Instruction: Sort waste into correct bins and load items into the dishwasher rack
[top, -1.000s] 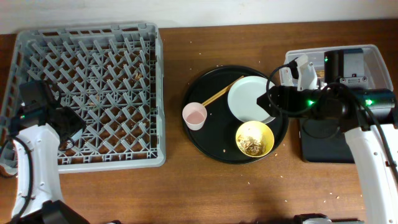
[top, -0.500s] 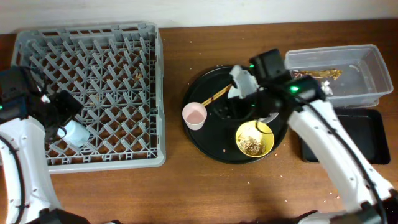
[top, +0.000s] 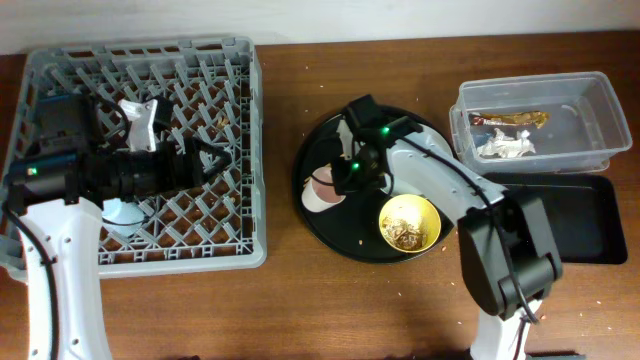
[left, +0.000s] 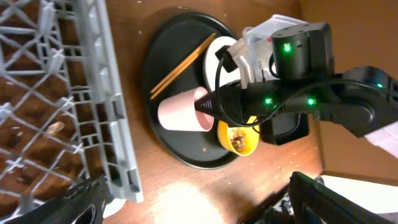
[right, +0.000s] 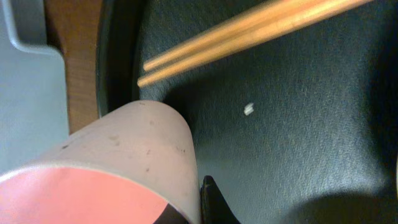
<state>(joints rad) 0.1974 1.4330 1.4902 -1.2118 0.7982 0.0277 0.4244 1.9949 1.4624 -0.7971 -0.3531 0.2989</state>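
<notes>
One pink cup (top: 322, 187): tipped in the right gripper's grasp over the left part of the round black tray (top: 330, 238), near its rim and just beside the ends of the chopsticks (left: 181, 65).
Right gripper (top: 338, 182): down at the cup; a dark fingertip (right: 211, 200) lies just beside the cup's outer wall. The jaws are pinching the cup.
Chopsticks: a pair lying side by side on the round tray, slanting from near the cup toward the plate (left: 219, 57).
Plate: on the same tray, mostly hidden under the right arm.
Yellow bowl (top: 434, 215): on the tray's near-right part, with beige scraps (top: 405, 232) inside.
Clear tub (top: 580, 120): right of the round tray, holding the brown wrapper (top: 512, 118) and the white napkin (top: 505, 147); any print on the wrapper is too small to read.
Flat black tray (top: 570, 215): just in front of the tub.
Rack (top: 140, 258): at the left of the table (top: 300, 300), well apart from the round tray.
Blue cup (top: 120, 213): in the rack's front-left part.
Left gripper (top: 220, 158): over the rack, fingers (left: 84, 198) spread wide with nothing between them.
</notes>
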